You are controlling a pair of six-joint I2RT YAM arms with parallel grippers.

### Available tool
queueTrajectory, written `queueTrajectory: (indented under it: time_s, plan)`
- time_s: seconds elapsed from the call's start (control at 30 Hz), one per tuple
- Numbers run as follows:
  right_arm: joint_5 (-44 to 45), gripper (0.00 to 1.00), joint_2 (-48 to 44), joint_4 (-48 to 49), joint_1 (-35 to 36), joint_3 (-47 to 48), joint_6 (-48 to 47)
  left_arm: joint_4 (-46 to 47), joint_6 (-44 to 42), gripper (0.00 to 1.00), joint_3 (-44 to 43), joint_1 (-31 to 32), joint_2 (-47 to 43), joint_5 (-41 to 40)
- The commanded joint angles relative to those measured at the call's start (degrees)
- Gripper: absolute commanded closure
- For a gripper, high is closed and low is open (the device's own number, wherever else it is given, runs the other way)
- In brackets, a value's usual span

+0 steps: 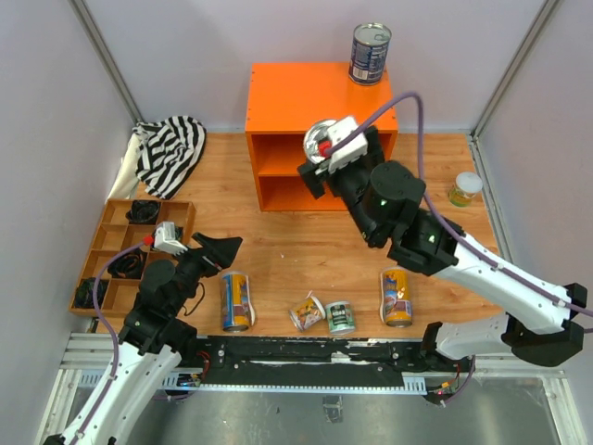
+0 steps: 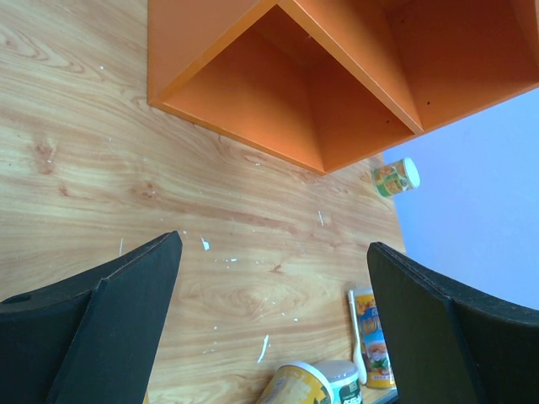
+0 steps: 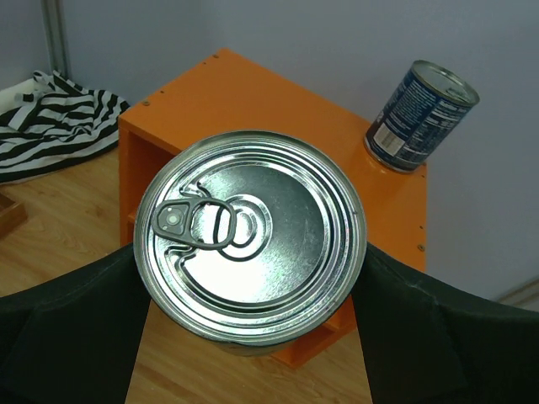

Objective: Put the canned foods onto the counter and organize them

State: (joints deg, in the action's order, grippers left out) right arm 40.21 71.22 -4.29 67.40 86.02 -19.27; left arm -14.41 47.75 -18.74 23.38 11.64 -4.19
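A wide can with a silver pull-tab top (image 3: 250,236) sits between the fingers of my right gripper (image 3: 251,290), which is shut on it. In the top view this can (image 1: 321,141) hangs at the middle of the front edge of the orange counter (image 1: 296,97). A blue-labelled can (image 1: 370,54) stands upright on the counter's back right corner. On the table lie two tall yellow-and-blue cans (image 1: 235,299) (image 1: 397,297), with a tipped small yellow can (image 1: 307,311) and a small green can (image 1: 340,317) between them. My left gripper (image 1: 220,255) is open above the floor, holding nothing.
Another small can (image 1: 465,189) stands right of the counter near the wall. A brown compartment tray (image 1: 102,250) lies at the left, with a striped cloth (image 1: 171,148) behind it. The left wrist view shows the counter's open shelf front (image 2: 320,93).
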Motion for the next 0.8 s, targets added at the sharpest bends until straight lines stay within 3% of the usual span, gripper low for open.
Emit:
queueTrajectory:
  time_s: [0.0,0.47,0.77]
  plan:
    - [-4.94,0.99,-1.52,2.13,-7.79,8.45,7.73,2.91,-1.04,0.04,-0.46,0.27,0.87,0.23]
    - [-19.57,0.99,5.53,-7.39,-27.27,20.12,23.40,4.69,-1.83,0.04,-0.31,0.27,2.35,0.31]
    - [-22.91,0.99,14.69,-13.09,-33.78,32.61,27.26,4.68,-2.89,0.04,-0.38,0.27,2.43,0.48]
